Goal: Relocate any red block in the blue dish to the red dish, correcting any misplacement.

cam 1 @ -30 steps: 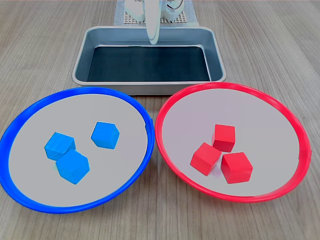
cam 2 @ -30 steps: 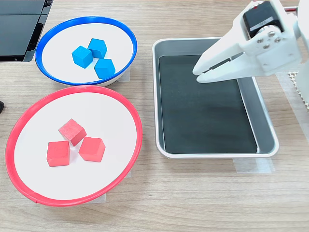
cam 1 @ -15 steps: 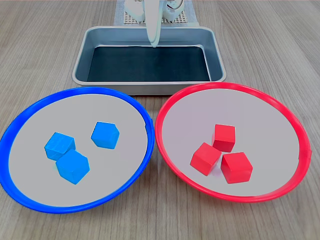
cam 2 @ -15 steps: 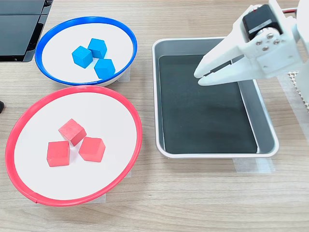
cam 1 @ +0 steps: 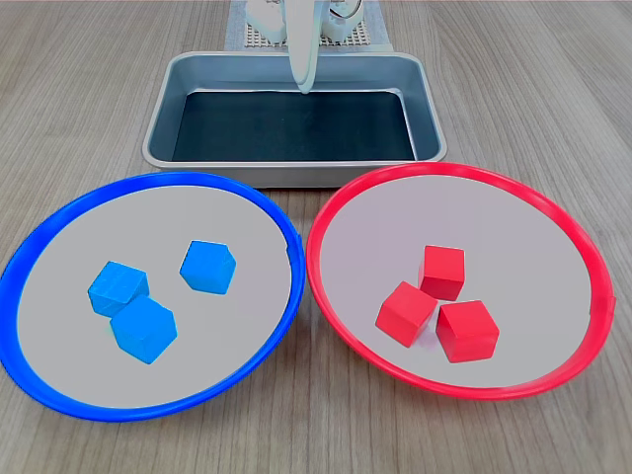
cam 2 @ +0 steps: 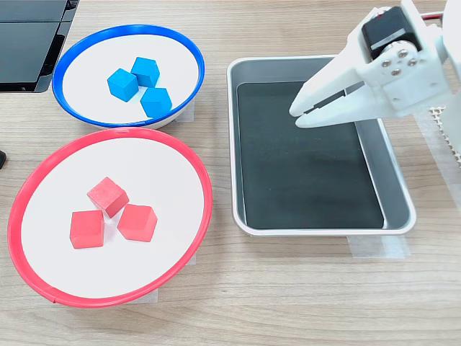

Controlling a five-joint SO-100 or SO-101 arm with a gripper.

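Observation:
Three red blocks (cam 1: 439,303) (cam 2: 112,214) lie clustered inside the red dish (cam 1: 341,212) (cam 2: 43,160). The blue dish (cam 1: 59,212) (cam 2: 79,40) holds three blue cubes (cam 1: 158,296) (cam 2: 140,83) and no red block. My white gripper (cam 1: 304,87) (cam 2: 297,115) hangs above the metal tray, well away from both dishes. Its fingers are together with nothing between them.
A rectangular metal tray (cam 1: 163,94) (cam 2: 400,216) with a dark floor sits beyond the dishes in the first exterior view and on the second exterior view's right. A dark flat object (cam 2: 29,36) lies at the second exterior view's top left corner. Bare wooden tabletop surrounds everything.
The gripper has shifted slightly down over the tray in the second exterior view. The blocks and dishes have not moved.

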